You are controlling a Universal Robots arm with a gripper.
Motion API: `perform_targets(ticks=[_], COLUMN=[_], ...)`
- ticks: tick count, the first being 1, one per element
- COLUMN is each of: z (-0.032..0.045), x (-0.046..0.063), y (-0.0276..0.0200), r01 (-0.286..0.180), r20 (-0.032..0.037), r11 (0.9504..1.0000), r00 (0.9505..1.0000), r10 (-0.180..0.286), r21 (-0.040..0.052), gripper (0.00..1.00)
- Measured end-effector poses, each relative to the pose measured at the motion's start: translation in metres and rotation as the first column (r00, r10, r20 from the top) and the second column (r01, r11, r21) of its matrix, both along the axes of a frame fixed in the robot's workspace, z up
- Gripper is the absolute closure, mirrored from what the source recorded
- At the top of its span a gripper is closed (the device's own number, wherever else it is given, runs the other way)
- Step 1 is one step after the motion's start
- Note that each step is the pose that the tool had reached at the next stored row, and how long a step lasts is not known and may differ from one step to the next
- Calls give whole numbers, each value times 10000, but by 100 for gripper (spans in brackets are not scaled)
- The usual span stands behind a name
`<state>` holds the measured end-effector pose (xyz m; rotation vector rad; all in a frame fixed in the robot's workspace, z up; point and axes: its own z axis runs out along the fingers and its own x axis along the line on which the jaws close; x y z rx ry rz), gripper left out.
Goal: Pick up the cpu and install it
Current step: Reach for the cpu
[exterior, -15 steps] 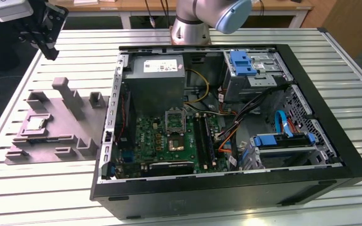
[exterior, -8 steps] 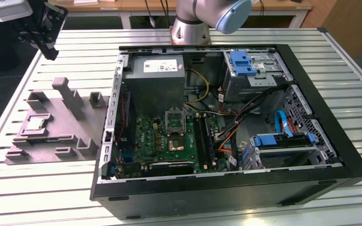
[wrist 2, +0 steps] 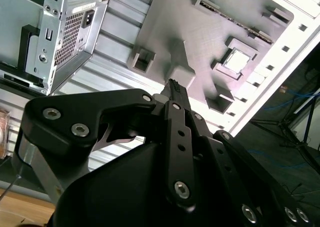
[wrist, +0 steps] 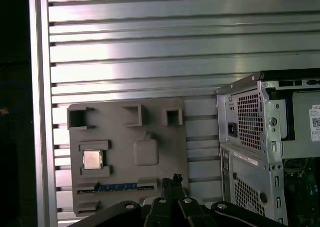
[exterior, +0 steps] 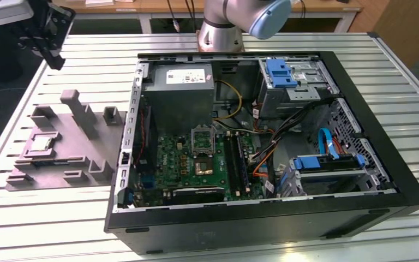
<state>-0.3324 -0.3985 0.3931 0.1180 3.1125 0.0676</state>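
cpu in the grey tray, my jaws empty.
It lies flat in a square pocket of the grey tray, which rests on the slatted tabletop beside the open computer case. In both wrist views my jaws are clenched together on nothing, raised above the tray and apart from the cpu.

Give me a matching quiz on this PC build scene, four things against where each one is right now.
1 cpu
2 tray
3 hand
4 computer case

A lying open on the slatted table
B in the air, holding nothing
C in a square recess of the tray
D grey, flat beside the case

Pairs: 1-C, 2-D, 3-B, 4-A
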Motion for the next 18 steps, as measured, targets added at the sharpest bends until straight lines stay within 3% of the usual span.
perform_targets(ticks=[18], z=[0], x=[-55], y=[0], r01=[0], r20=[0], r11=[10000], r00=[10000], r10=[0], r21=[0], gripper=[89])
